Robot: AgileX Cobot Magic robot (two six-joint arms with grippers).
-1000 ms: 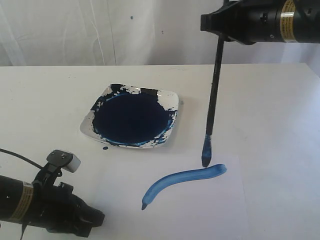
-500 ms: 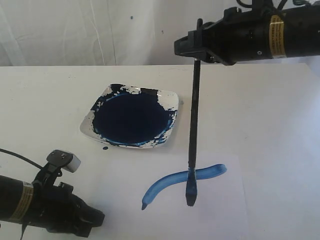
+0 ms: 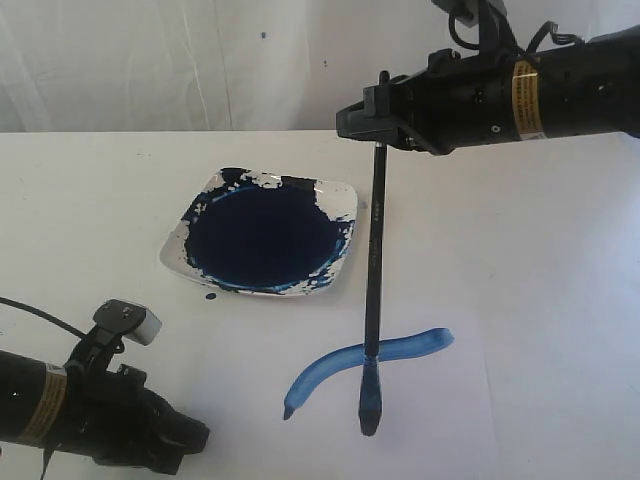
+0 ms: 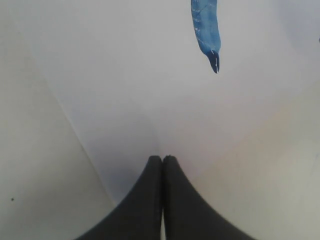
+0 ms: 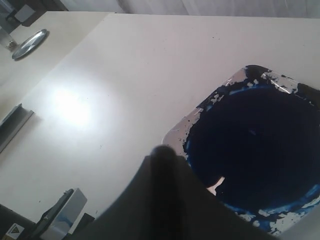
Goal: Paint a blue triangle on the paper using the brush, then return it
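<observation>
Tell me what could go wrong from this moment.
1. The right gripper holds the brush only near its top end, so pressing down may tilt it and smear the line.
2. Only one curved blue stroke is on the paper; the brush tip is away from both its ends, so the next side may miss a corner.

I see a square white dish (image 3: pixel 341 198) on the white table (image 3: pixel 90 190), holding a pool of dark blue paint (image 3: pixel 262 238) smeared up to its rim. A small blue drip (image 3: pixel 211 297) lies just beside it. A pale curtain (image 3: pixel 150 60) hangs behind. In the right wrist view, a round silver disc (image 5: pixel 30 44) lies well apart.
</observation>
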